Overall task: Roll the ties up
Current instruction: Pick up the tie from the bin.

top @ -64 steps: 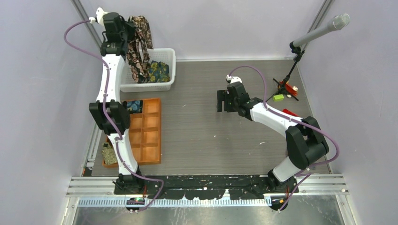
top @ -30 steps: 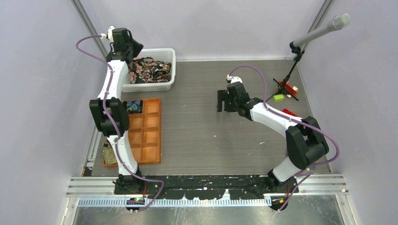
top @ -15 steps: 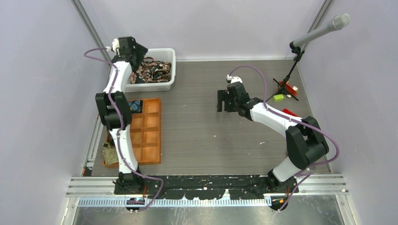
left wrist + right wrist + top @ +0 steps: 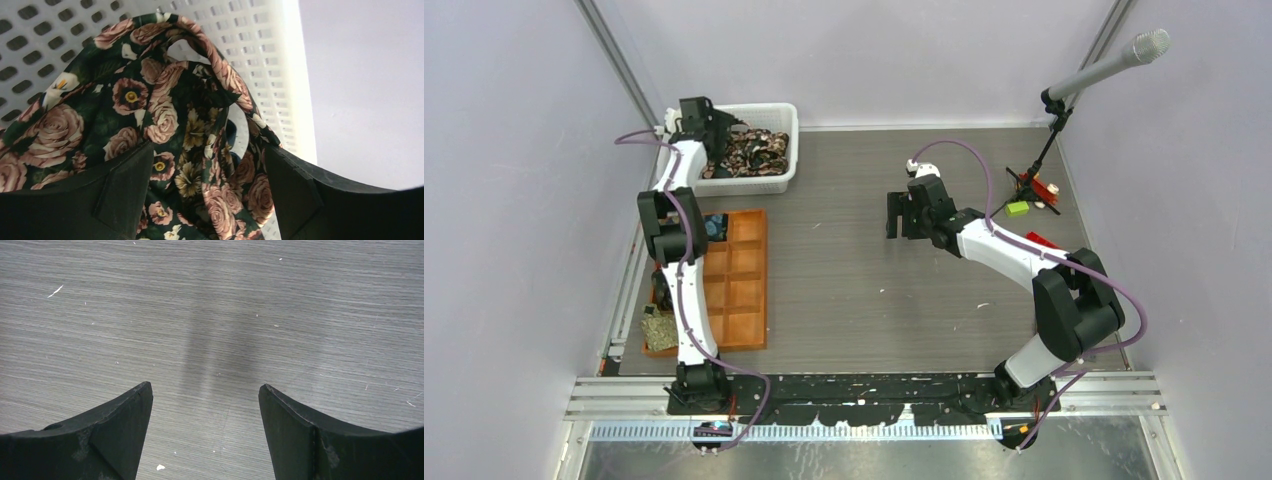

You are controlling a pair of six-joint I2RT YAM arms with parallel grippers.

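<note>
A black rose-print tie (image 4: 150, 115) is shown bunched in the white basket (image 4: 270, 60), directly beneath the wide-open left gripper (image 4: 207, 150), seemingly ungripped, its long axis lost in folds, while the right gripper (image 4: 205, 390), open and empty, is poised well apart over the desk (image 4: 210, 290).

Robotics lab cell: bare lilac walls (image 4: 944, 60), aluminium rail (image 4: 874, 403), stand-mounted microphone (image 4: 1146, 46), two bench-bolted arms (image 4: 1002, 249).
</note>
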